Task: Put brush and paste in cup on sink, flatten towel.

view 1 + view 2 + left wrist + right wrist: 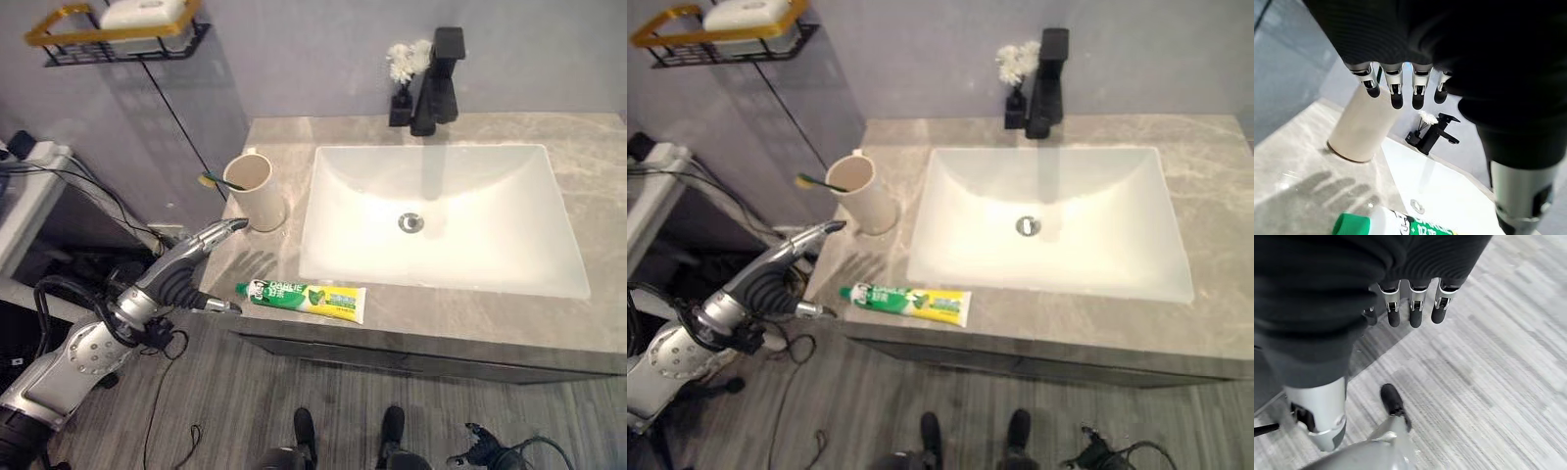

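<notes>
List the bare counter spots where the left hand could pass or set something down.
Widest bare patch: the counter right of the basin. Also the strip behind the basin, left of the faucet. Crowded: the left end, where the cup, toothpaste tube and open left hand cluster. The front strip right of the tube is bare but narrow.
</notes>
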Controlling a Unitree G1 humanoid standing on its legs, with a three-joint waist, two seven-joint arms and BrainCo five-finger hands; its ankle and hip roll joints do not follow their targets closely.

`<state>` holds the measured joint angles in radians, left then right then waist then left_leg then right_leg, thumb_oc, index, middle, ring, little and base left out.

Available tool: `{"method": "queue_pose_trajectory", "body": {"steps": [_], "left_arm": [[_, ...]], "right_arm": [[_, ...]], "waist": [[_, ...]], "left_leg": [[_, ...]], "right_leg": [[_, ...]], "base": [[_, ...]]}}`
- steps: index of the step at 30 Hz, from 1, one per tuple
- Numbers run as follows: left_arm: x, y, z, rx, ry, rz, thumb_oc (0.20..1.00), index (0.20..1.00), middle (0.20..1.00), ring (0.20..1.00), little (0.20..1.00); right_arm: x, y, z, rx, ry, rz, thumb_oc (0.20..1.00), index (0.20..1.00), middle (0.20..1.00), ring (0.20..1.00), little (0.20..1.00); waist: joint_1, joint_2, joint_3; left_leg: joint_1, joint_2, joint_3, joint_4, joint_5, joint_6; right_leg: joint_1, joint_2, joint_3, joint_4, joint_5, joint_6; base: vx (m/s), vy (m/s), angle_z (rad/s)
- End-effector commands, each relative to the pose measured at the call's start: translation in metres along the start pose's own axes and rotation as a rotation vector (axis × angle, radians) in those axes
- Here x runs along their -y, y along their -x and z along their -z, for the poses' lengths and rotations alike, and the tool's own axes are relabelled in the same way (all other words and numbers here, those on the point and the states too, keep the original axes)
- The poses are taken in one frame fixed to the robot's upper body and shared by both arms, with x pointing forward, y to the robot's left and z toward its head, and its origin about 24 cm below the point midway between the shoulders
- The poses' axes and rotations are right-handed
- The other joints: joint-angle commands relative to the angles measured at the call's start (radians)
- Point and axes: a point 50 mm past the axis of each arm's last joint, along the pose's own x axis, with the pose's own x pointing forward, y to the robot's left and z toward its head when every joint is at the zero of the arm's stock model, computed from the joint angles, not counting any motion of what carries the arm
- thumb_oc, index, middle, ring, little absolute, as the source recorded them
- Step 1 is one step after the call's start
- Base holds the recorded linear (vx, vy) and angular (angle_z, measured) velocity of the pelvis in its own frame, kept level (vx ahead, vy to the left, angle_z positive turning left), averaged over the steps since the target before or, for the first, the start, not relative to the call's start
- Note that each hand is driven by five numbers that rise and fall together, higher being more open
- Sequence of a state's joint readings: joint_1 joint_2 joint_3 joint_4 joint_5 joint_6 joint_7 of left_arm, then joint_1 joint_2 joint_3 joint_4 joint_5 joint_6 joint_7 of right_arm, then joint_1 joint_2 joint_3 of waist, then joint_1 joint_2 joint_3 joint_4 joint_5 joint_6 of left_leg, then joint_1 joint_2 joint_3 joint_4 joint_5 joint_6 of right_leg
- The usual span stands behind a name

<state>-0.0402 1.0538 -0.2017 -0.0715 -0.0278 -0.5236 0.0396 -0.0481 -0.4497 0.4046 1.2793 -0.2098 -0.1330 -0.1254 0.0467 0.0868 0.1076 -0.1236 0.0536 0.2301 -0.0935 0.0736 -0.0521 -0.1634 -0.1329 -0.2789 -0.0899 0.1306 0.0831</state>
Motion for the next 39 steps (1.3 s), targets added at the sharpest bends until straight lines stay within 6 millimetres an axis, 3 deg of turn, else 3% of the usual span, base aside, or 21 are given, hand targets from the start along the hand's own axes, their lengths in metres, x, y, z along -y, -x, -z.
{"method": "queue_pose_trajectory", "body": {"steps": [1, 12, 21, 36, 38, 39], "left_arm": [[-0.009, -0.005, -0.004, 0.042, -0.053, 0.004, 1.000, 1.000, 1.000, 1.000, 1.000], [0.004, -0.007, 0.015, -0.035, -0.096, 0.062, 1.000, 1.000, 1.000, 1.000, 1.000], [0.020, -0.014, 0.020, -0.048, -0.066, 0.063, 1.000, 1.000, 1.000, 1.000, 1.000], [0.037, -0.009, 0.027, -0.081, -0.083, 0.074, 1.000, 1.000, 1.000, 1.000, 1.000], [0.039, -0.008, 0.028, -0.052, -0.229, 0.093, 0.834, 0.834, 0.834, 0.834, 0.834], [0.040, -0.008, 0.028, -0.052, -0.229, 0.093, 0.664, 0.664, 0.664, 0.664, 0.664]], "right_arm": [[-0.004, -0.001, -0.007, 0.019, 0.038, -0.024, 1.000, 1.000, 1.000, 1.000, 1.000], [-0.002, -0.003, -0.015, 0.049, 0.020, 0.002, 1.000, 1.000, 1.000, 1.000, 1.000], [0.006, -0.006, -0.039, 0.126, -0.005, 0.045, 1.000, 1.000, 1.000, 1.000, 1.000], [0.007, -0.006, -0.032, 0.095, -0.019, 0.067, 1.000, 1.000, 1.000, 1.000, 1.000], [0.006, -0.006, -0.034, 0.103, -0.026, 0.081, 1.000, 1.000, 1.000, 1.000, 1.000], [0.006, -0.006, -0.034, 0.103, -0.026, 0.081, 1.000, 1.000, 1.000, 1.000, 1.000]], "waist": [[-0.006, -0.069, -0.015], [-0.036, -0.086, -0.015], [-0.050, -0.095, -0.009], [-0.054, -0.098, -0.004], [-0.055, -0.100, -0.002], [-0.054, -0.100, -0.002]], "left_leg": [[-0.039, 0.039, -0.027, 0.006, 0.010, -0.064], [-0.058, 0.060, -0.003, 0.006, 0.016, -0.070], [-0.084, 0.069, 0.013, 0.006, 0.022, -0.073], [-0.083, 0.078, 0.026, 0.006, 0.020, -0.076], [-0.083, 0.078, 0.029, 0.006, 0.018, -0.078], [-0.083, 0.078, 0.029, 0.006, 0.018, -0.078]], "right_leg": [[-0.027, -0.102, 0.074, 0.003, 0.059, 0.092], [-0.067, -0.087, 0.094, 0.003, 0.063, 0.088], [-0.111, -0.079, 0.110, 0.003, 0.072, 0.086], [-0.121, -0.075, 0.121, 0.003, 0.069, 0.085], [-0.121, -0.075, 0.121, 0.003, 0.069, 0.085], [-0.121, -0.075, 0.121, 0.003, 0.069, 0.085]], "base": [[-0.01, -0.008, -0.18], [0.00, -0.003, -0.10], [0.00, 0.000, -0.04], [0.01, -0.002, -0.04], [0.00, 0.000, 0.00], [0.00, 0.000, 0.00]]}}
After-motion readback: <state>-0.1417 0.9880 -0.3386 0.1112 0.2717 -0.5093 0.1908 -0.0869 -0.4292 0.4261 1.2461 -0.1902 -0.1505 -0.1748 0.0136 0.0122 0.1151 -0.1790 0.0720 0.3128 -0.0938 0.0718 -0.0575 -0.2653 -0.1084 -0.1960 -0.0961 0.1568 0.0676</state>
